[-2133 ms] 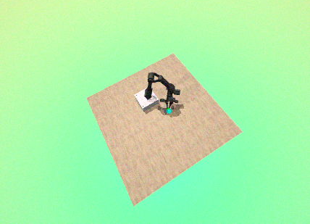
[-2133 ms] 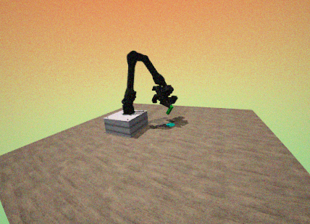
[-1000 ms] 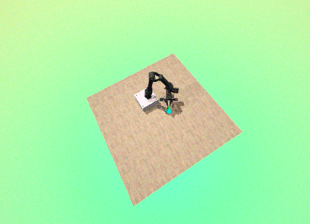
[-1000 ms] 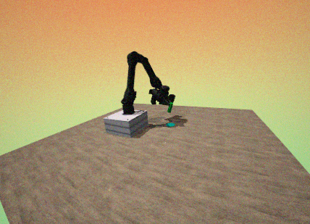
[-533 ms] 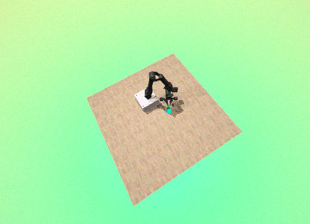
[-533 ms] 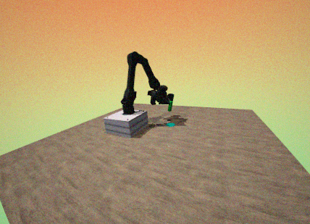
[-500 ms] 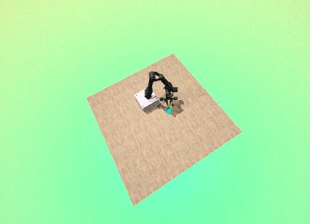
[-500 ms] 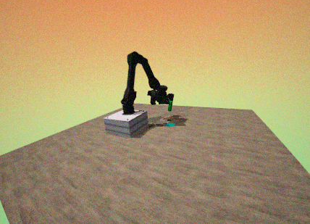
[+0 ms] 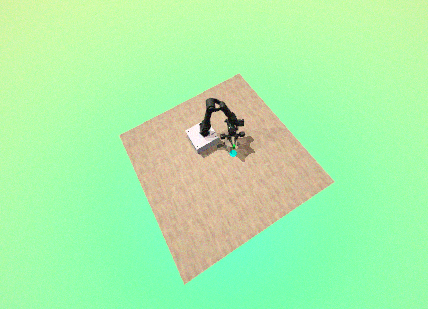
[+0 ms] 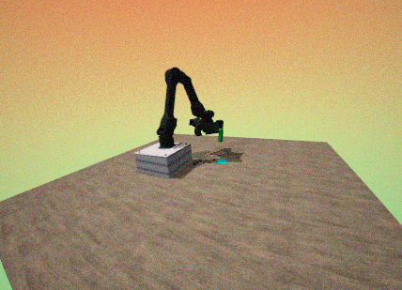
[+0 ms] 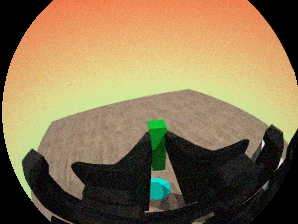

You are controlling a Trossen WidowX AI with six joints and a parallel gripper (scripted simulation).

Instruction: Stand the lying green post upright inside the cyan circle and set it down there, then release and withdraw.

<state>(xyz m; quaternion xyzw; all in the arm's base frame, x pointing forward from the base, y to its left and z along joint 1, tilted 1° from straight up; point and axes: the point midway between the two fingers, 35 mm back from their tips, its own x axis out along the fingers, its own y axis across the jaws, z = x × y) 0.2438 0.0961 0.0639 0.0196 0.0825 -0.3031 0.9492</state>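
Observation:
The green post (image 9: 234, 146) (image 10: 221, 135) (image 11: 158, 136) is held in the air, upright or nearly so in the exterior view. My gripper (image 10: 221, 128) (image 11: 157, 135) is shut on its upper part and points roughly level. The cyan circle (image 9: 233, 153) (image 10: 221, 161) (image 11: 159, 189) lies flat on the table, below the post in the exterior view, with a clear gap between them. In the wrist view the circle shows beneath the post's lower end, partly hidden by the left finger.
The arm's pale base block (image 9: 202, 139) (image 10: 162, 160) stands beside the circle, to its left in the top and exterior views. The arm's shadow falls on the wooden table (image 9: 190, 202) (image 10: 202, 213) around and behind the circle.

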